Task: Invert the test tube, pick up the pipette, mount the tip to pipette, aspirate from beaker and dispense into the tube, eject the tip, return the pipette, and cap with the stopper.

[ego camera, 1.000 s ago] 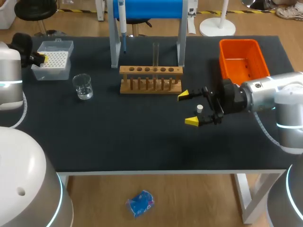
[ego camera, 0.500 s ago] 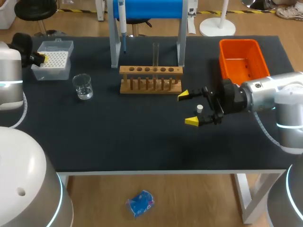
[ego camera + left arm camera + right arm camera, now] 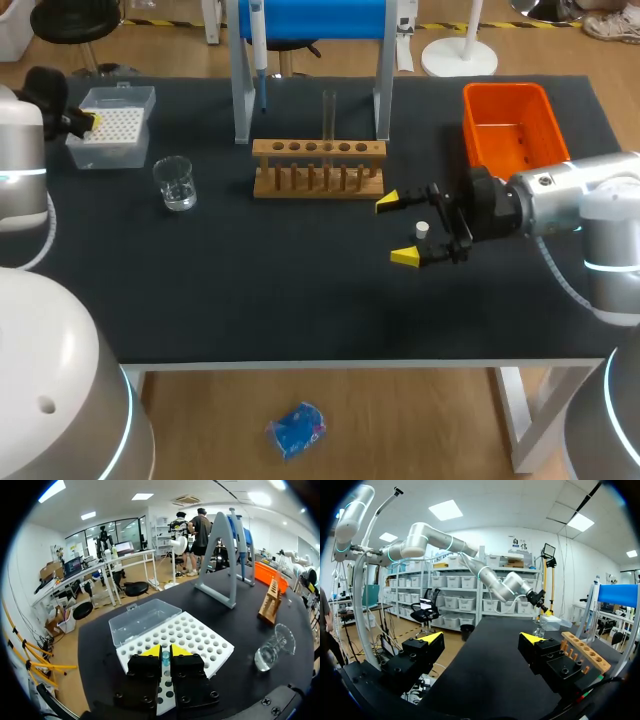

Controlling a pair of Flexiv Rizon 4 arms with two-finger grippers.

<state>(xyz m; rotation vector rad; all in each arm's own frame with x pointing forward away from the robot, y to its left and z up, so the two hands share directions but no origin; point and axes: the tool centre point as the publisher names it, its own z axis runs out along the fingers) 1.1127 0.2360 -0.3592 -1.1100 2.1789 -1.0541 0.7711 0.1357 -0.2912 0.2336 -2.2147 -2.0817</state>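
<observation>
Your right gripper (image 3: 396, 229) is held well above the black table (image 3: 300, 300), in front of the long orange plastic bin (image 3: 510, 125). Its jaws are spread wide and grip nothing. The small white stopper (image 3: 422, 229) stands upright on the table well below them, and only from above shows in the gap between them, back towards the palm and apart from both yellow-tipped fingers (image 3: 405, 257). The right wrist view shows that same gripper (image 3: 482, 638) just as wide, with only bare table ahead of it and the wooden test-tube rack (image 3: 582, 652) off to one side.

Your left gripper (image 3: 165, 650) hovers over the white perforated pipette-tip box (image 3: 200, 637), whose clear lid is swung open. Its jaws are drawn together to a narrow slit. A small pale blue piece (image 3: 165, 656) shows in that slit, and you cannot tell whether it is pinched or merely sits below. From the head view this gripper (image 3: 85, 123) is at the box's (image 3: 110, 125) left edge.

The clear glass test tube (image 3: 328, 112) stands upright in the rack (image 3: 318, 167) at mid-table. The small glass beaker (image 3: 175, 183) sits between the rack and the tip box, apart from both. The white and blue pipette (image 3: 258, 45) hangs on the grey-blue stand (image 3: 242, 100) behind the rack.
</observation>
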